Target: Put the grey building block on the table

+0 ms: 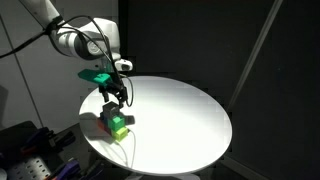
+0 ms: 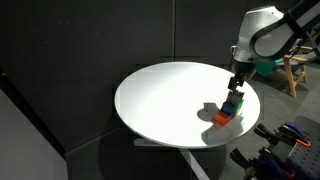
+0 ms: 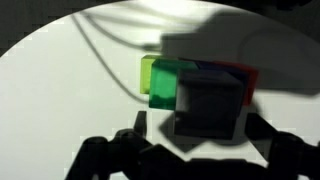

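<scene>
The grey building block point(image 3: 210, 103) sits on top of a small stack of coloured blocks, beside a bright green block point(image 3: 162, 82), with blue and red edges behind it. The stack point(image 1: 118, 124) stands near the edge of the round white table point(image 1: 180, 115), and it also shows in an exterior view point(image 2: 230, 110). My gripper point(image 3: 195, 138) hangs right over the stack with its fingers still above the grey block. A gap shows at the left finger, so it looks open. The gripper shows in both exterior views point(image 1: 117, 98) point(image 2: 236, 90).
The thin shadow of a cable point(image 3: 105, 55) lies on the table top past the blocks. The table's edge point(image 1: 100, 150) is close to the stack. Dark curtains stand behind, and a wooden stool point(image 2: 297, 72) and equipment point(image 1: 30, 150) stand beside the table.
</scene>
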`<state>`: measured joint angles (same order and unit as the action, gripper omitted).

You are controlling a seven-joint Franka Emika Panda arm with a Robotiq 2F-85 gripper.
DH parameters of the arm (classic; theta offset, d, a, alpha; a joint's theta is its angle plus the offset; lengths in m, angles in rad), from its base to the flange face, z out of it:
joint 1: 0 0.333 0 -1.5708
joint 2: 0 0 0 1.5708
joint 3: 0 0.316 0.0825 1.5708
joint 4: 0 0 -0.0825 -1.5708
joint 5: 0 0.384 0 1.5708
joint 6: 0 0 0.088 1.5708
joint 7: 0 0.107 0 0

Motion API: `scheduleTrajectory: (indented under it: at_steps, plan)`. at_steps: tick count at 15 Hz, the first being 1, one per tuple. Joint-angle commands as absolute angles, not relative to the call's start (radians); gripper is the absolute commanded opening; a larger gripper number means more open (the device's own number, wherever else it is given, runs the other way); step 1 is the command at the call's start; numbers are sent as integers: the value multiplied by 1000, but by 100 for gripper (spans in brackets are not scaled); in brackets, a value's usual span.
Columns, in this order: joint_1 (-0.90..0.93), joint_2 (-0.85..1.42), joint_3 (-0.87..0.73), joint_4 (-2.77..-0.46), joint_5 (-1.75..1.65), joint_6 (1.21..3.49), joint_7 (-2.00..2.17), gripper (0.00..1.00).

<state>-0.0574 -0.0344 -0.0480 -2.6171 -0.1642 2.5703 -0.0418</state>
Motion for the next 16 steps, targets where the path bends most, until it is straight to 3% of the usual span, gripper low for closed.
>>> scheduleTrajectory:
  at_steps: [1,7,8,9,14,16]
  plan:
    - [-63,-23,-53,-2626,-208,2600,-7,100]
    - [-59,5,-54,-2631,-188,2615,-26,100]
    - [-58,9,-54,-2632,-179,2619,-32,75]
    - [-57,13,-53,-2632,-175,2623,-36,74]
    - [-49,-6,-46,-2631,-128,2601,-70,34]
    - [-44,-25,-41,-2631,-106,2585,-85,29]
